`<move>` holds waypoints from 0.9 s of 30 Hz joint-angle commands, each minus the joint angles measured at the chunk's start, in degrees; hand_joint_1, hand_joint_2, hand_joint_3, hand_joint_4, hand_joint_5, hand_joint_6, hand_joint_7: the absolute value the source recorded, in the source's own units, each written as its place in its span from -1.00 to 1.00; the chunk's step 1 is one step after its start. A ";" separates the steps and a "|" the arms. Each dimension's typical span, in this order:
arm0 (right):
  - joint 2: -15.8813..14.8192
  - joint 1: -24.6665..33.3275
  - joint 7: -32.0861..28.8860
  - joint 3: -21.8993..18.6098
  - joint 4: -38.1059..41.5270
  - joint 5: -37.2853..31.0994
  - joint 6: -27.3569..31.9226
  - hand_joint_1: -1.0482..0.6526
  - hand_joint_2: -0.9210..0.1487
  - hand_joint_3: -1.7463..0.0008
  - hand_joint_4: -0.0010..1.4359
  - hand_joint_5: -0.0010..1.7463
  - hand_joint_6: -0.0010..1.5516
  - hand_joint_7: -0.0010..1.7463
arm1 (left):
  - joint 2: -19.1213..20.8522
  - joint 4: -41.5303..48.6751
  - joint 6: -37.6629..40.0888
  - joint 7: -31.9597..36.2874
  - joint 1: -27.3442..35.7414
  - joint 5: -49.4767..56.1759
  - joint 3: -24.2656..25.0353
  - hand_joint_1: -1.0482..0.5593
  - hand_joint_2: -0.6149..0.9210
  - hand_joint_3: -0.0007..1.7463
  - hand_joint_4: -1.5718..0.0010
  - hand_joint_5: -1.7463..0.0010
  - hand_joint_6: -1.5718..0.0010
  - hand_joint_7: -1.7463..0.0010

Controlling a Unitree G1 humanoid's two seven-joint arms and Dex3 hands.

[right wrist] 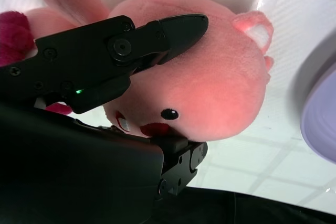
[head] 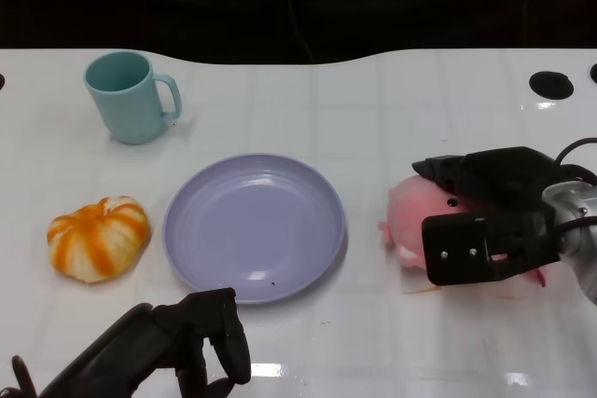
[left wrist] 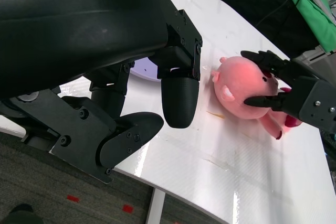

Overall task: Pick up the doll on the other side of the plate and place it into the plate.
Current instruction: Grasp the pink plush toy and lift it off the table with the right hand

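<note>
A pink plush doll point(head: 410, 216) lies on the white table to the right of the lavender plate point(head: 191, 230). My right hand point(head: 490, 221) is closing on it, with fingers on both sides of its body. The right wrist view shows one black finger point(right wrist: 157, 38) pressed across the doll's head point(right wrist: 220, 77) and others under its face, with the plate's rim point(right wrist: 320, 124) nearby. In the left wrist view the doll point(left wrist: 239, 85) rests on the table inside the right hand point(left wrist: 294, 95). My left hand point(head: 177, 342) hangs at the near table edge, holding nothing, its fingers point(left wrist: 178, 103) loosely bent.
An orange-and-white pumpkin plush point(head: 98, 238) lies left of the plate. A teal mug point(head: 126, 95) stands at the back left. Two dark round holes point(head: 550, 84) mark the table's far right edge.
</note>
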 commanded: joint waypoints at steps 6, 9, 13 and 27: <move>2.38 -0.68 -3.58 -1.97 4.83 4.48 -0.20 -0.10 -1.00 0.88 0.16 -0.08 0.38 -0.82 | 0.50 -0.52 0.78 0.12 -0.36 0.07 0.32 0.06 0.59 0.22 0.22 -1.00 0.38 -0.88; 2.49 -1.26 -3.77 -1.67 6.08 5.18 -1.49 0.02 -0.94 0.87 0.19 0.52 0.59 -0.74 | 0.50 -0.68 1.02 0.08 -0.19 -0.01 0.30 0.06 0.59 0.22 0.22 -1.00 0.37 -0.87; 2.29 -1.20 -6.10 -0.52 6.55 4.10 -2.98 0.03 -0.93 0.76 0.18 0.84 0.60 -0.65 | 0.48 -0.57 0.92 0.11 -0.13 -0.07 0.28 0.05 0.58 0.23 0.22 -1.00 0.37 -0.87; 2.87 0.82 -21.33 -2.04 5.19 4.33 -7.57 -0.04 -0.78 0.56 0.27 1.00 -0.04 0.64 | 0.41 -0.41 0.71 0.38 -0.30 0.42 0.04 0.06 0.56 0.27 0.23 -1.00 0.37 -0.85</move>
